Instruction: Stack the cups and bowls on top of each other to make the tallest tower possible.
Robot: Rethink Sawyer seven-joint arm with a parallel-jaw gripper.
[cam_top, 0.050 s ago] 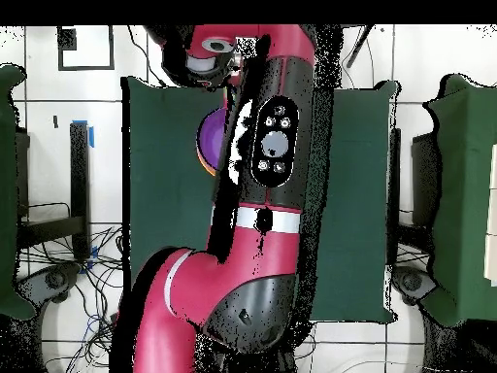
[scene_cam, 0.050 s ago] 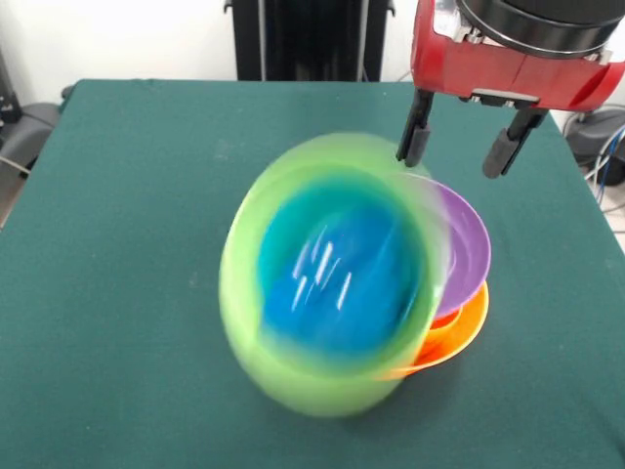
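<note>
Claw point(scene_cam, 0.050 s ago: 467, 151): two dark fingers hung from the red wrist at about one o'clock in the front view, set apart with nothing between them — open and empty, poised well above the upper rim of the stack. Lime green bowl point(scene_cam, 0.050 s ago: 322, 293): largest item seen, tipped steeply on its side with its mouth turned toward the camera, heavily smeared, so it is judged to be in motion, probably toppling. Blue bowl point(scene_cam, 0.050 s ago: 337, 278): nested inside the green one; whether one blue bowl or two are present cannot be told through the blur. Purple bowl point(scene_cam, 0.050 s ago: 467, 244): behind the green bowl at three o'clock of it, tilted, its inner face exposed; a sliver of it point(cam_top, 0.050 s ago: 211, 136) is also caught in the overhead view, beside the arm point(cam_top, 0.050 s ago: 262, 194) that covers the rest. Orange bowl point(scene_cam, 0.050 s ago: 459, 337): lowest of the group, at four o'clock of the green bowl, resting on the green tablecloth point(scene_cam, 0.050 s ago: 117, 244), with a strip of red — possibly the red bowl — glimpsed between it and the purple. Cups: none seen in either view. Progress: several bowls are gathered into one nest, but the nest is leaning and appears unstable; no height has been gained from cups. Remaining, as judged: the stack to be steadied or rebuilt, and the cups to be located and added.
</note>
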